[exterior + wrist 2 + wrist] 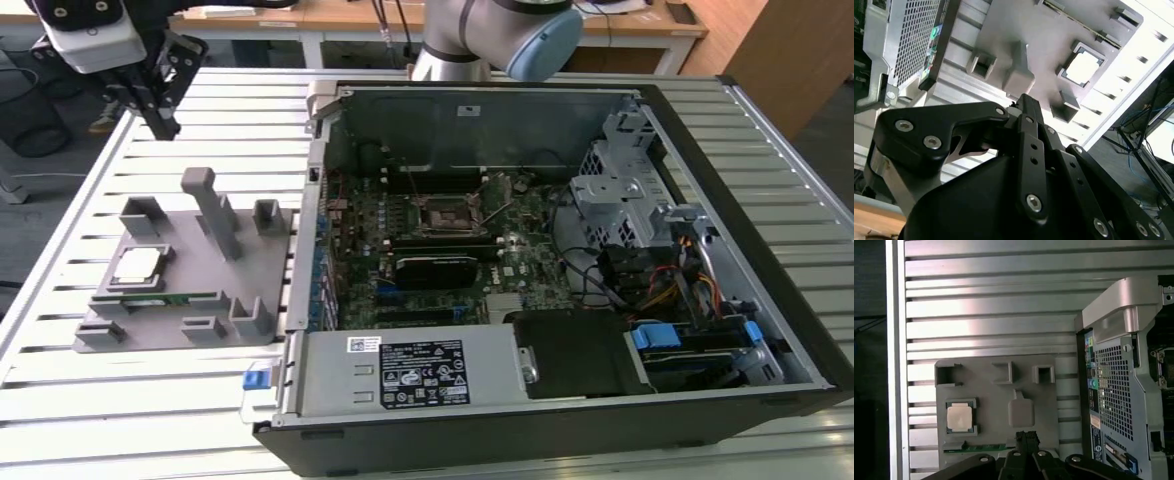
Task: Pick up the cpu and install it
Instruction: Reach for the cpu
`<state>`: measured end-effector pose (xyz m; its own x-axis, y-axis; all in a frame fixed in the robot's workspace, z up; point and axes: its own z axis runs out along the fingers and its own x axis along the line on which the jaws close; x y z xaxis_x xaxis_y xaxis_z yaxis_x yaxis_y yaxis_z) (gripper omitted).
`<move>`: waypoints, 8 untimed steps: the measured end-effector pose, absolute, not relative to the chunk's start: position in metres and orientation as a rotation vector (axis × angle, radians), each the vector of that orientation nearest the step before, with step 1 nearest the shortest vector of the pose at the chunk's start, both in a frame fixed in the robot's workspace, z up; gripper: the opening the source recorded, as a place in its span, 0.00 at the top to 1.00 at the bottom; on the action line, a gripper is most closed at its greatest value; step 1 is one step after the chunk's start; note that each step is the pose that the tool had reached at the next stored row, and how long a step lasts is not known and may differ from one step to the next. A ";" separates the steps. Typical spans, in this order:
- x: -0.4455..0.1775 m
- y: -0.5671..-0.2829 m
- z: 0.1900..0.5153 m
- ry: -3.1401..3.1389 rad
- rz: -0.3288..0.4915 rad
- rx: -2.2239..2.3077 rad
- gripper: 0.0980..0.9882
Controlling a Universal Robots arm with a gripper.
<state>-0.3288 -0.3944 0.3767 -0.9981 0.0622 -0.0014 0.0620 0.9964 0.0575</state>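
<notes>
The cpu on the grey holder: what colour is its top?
The cpu has a silver-white top with a thin darker rim, clearest in the first wrist view.

Black linked-arm gripper (1024, 101) in the foreground, with the flat grey fixture plate (1039, 35) beyond it.
The gripper's two black fingers seem to meet at one narrow tip, apart from the plate. On the plate, the cpu (1083, 67), a small square chip with a silver-white top and thin dark rim, lies flat in a raised grey frame. A tall grey block (1018, 70) stands near the tip, to one side of the chip, among small square grey holders (981, 64). The plate rests on a pale slatted metal table (1134, 75), beside a computer case's perforated metal grille (914, 35).
</notes>
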 end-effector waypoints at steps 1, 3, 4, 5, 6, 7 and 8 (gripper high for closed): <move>-0.329 -0.394 0.376 3.137 0.090 0.075 0.99; -0.330 -0.394 0.376 3.138 0.090 0.035 0.99; -0.331 -0.394 0.375 3.139 0.090 0.028 0.99; -0.334 -0.394 0.375 3.139 0.091 0.027 0.99; -0.338 -0.394 0.375 3.139 0.091 0.027 0.99; -0.343 -0.394 0.374 3.139 0.090 0.027 0.99; -0.348 -0.393 0.374 3.139 0.091 0.027 0.99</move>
